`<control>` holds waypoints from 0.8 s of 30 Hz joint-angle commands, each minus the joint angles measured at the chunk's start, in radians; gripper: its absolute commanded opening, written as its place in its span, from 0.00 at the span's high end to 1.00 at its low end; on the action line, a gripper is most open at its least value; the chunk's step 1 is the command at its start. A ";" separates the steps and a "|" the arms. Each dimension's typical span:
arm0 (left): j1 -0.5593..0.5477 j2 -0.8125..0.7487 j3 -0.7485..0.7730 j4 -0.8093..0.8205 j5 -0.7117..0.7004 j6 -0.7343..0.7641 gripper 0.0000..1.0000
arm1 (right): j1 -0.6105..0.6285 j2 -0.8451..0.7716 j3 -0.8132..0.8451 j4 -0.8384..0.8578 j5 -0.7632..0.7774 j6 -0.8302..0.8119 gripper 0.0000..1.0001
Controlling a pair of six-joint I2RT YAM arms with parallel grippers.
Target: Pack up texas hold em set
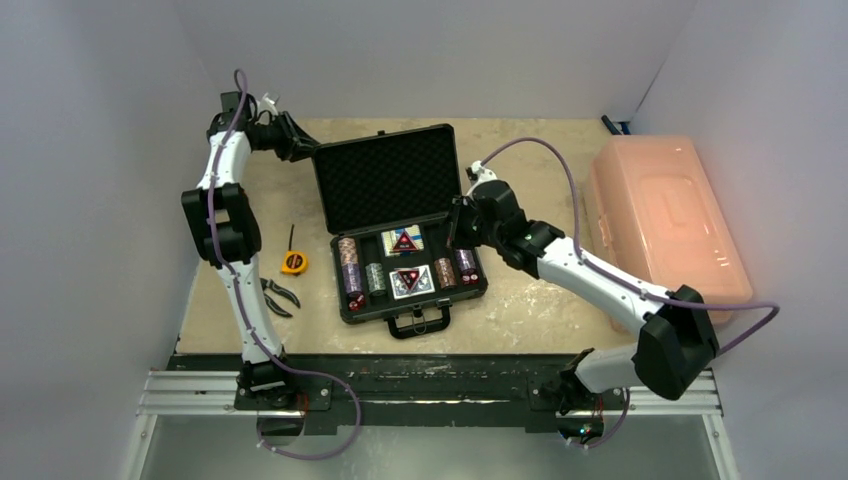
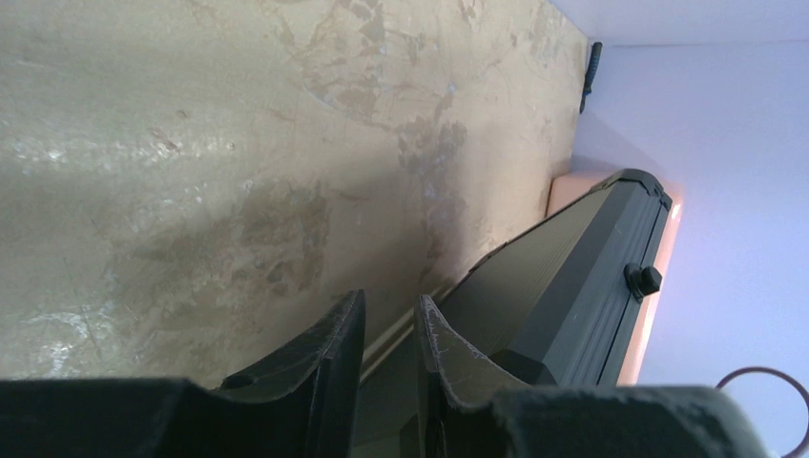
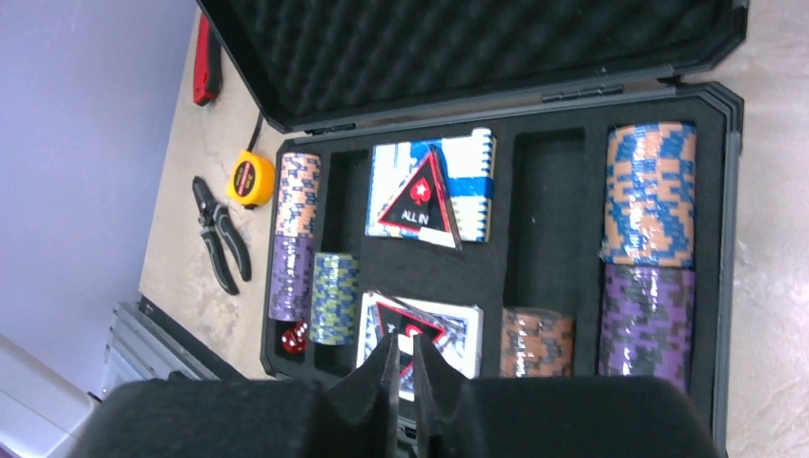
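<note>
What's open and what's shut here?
Case: open, foam side showing.
Bin: lid shut.
Pliers: handles slightly apart.
Left fingers: narrow gap, by the case's far corner.
Right fingers: shut, over the empty slot right of the decks.

Out of sight:
Black right gripper fingers [image 3: 372,382] cover the lower edge of the near white-bordered card deck [image 3: 458,334]; the red object [image 3: 207,57] beside the black foam-lined case lid [image 3: 477,48] can't be identified.
</note>
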 commanded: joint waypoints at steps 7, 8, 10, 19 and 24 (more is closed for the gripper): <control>-0.033 -0.074 -0.034 -0.025 0.151 0.076 0.77 | -0.034 0.135 0.169 0.033 0.005 0.006 1.00; -0.041 -0.081 -0.039 -0.029 0.154 0.083 0.77 | -0.037 0.149 0.183 0.028 0.006 0.008 1.00; -0.049 -0.096 -0.051 -0.034 0.159 0.092 0.77 | -0.042 0.173 0.219 0.017 0.008 0.008 1.00; -0.072 -0.175 -0.128 -0.046 0.160 0.133 0.77 | -0.055 0.242 0.308 -0.020 0.013 0.012 1.00; -0.081 -0.214 -0.154 -0.056 0.143 0.148 0.77 | -0.054 0.245 0.311 -0.021 0.011 0.016 1.00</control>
